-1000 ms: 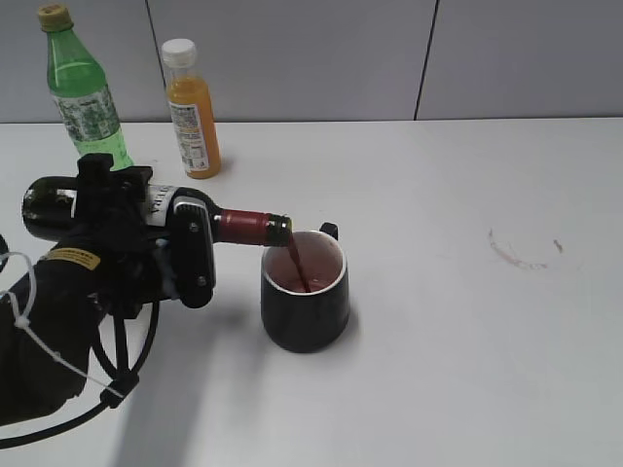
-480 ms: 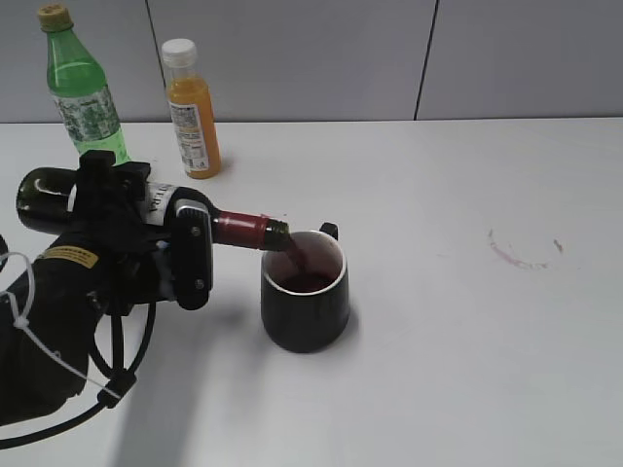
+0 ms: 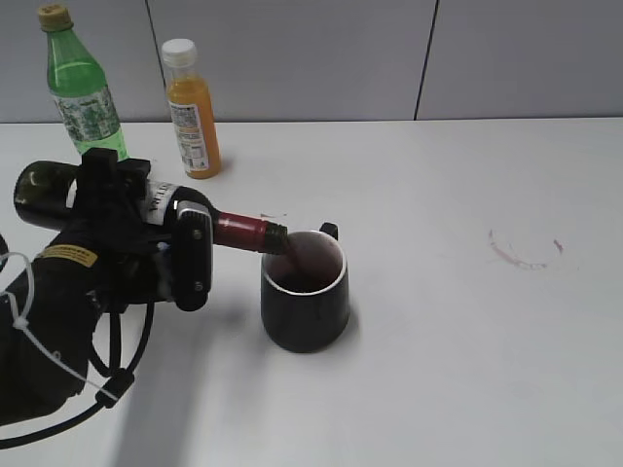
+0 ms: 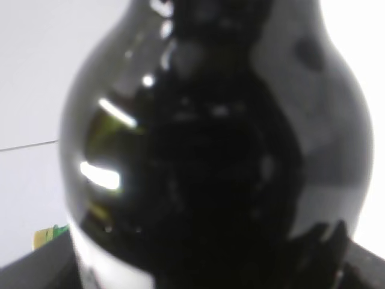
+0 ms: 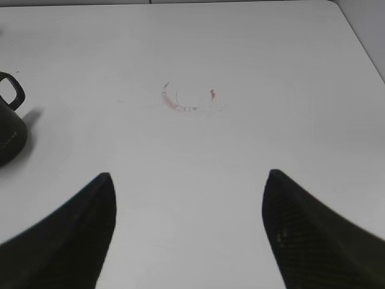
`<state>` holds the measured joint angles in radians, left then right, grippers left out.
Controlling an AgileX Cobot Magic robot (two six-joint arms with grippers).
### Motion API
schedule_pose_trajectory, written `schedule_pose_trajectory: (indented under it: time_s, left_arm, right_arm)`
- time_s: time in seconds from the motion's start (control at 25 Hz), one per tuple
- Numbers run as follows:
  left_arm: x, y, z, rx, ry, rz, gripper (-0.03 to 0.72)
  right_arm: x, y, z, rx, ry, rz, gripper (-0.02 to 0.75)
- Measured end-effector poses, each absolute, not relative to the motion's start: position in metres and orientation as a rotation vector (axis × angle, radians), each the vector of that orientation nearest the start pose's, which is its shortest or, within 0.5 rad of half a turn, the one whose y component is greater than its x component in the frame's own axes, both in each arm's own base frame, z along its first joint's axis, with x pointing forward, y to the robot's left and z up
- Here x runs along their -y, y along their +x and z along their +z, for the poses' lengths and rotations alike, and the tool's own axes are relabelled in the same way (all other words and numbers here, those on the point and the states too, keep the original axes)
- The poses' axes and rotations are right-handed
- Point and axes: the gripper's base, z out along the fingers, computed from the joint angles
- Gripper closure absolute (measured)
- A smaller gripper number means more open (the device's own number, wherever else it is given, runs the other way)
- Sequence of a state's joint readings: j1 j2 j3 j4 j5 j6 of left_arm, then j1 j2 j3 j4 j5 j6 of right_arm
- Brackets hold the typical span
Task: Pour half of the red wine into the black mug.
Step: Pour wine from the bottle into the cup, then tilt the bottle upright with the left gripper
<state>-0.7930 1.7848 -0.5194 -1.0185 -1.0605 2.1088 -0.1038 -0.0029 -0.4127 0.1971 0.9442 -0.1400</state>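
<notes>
Mid-pour here: the left gripper [image 3: 146,248] has its fingers clenched around the wine bottle [image 3: 185,216], tipped with its mouth over the black mug [image 3: 305,290] well back from the desk's front edge, left of middle. Wine's already in the mug. Next I'd guess tipping back upright once half's out. Label's unreadable. Right gripper [image 5: 189,232] fingers spread, holding nothing.

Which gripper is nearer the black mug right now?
Left. The left gripper holds the wine bottle just left of the black mug; the right gripper hovers open, well off to its right.
</notes>
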Motion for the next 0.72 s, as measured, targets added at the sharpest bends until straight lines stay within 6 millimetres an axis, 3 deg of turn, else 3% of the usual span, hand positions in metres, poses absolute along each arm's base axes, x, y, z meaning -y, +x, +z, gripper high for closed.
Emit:
schedule_pose_trajectory:
  time_s: [0.72]
  left_arm:
    - [0.1439,0.2375,0.1435,-1.373,1.519,1.257,0.143]
  right_arm:
    - [-0.0135,0.0096,0.2632,-1.998,-0.022,0.078,0.164]
